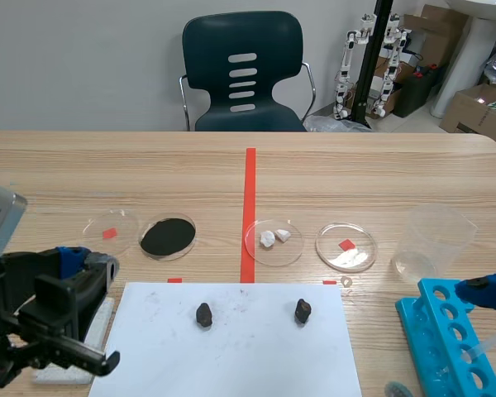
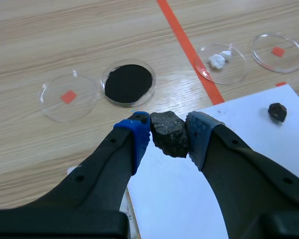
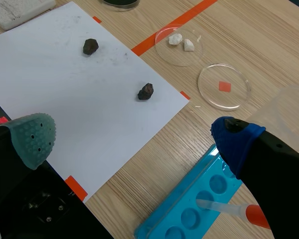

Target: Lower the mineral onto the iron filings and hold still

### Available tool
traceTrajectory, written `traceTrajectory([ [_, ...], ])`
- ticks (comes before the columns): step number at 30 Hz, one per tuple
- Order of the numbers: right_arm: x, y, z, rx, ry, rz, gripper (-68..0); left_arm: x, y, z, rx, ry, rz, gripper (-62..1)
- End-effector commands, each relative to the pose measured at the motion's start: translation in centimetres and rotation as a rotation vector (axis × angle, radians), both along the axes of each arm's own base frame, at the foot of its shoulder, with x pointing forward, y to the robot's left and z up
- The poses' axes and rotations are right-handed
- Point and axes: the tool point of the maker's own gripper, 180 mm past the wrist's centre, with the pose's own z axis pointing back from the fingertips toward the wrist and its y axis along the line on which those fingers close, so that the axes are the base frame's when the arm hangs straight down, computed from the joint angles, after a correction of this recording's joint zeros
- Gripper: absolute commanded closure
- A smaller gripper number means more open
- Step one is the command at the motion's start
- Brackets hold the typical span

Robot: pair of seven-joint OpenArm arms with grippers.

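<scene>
Black mineral [image 2: 169, 133] clamped in left jaws, hidden in scene view, right jaws wide

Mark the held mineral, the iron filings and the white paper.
held mineral [image 2: 169, 133]: left wrist view, middle of its face.
iron filings [image 2: 128, 83]: left wrist view, centre of black patch.
white paper [image 1: 240, 347]: scene view, bare middle.

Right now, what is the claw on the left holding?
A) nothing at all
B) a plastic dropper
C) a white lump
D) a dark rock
D: in the left wrist view the left gripper has its two fingers pressed on a dark rock, with the dish of black filings lying ahead of it.
</scene>
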Motion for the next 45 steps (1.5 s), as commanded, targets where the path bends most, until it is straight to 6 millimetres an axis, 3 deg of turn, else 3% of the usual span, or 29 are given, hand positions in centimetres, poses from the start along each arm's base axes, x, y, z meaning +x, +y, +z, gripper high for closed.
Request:
traceTrajectory([
  [1, 0.2, 0.5, 0.8, 0.028, -0.022, 0.004, -67.9, 0.0, -0.2, 1.2, -0.017, -0.052, -0.016, -13.0],
  [11, 0.2, 0.5, 0.8, 0.028, -0.022, 0.004, -67.9, -2.3, -1.7, 1.8, -0.003, -0.115, -0.125, -13.0],
  [45, 0.2, 0.5, 0.8, 0.028, -0.022, 0.004, -67.9, -2.3, -1.9, 2.0, 0.027, -0.142, -0.147, -13.0],
])
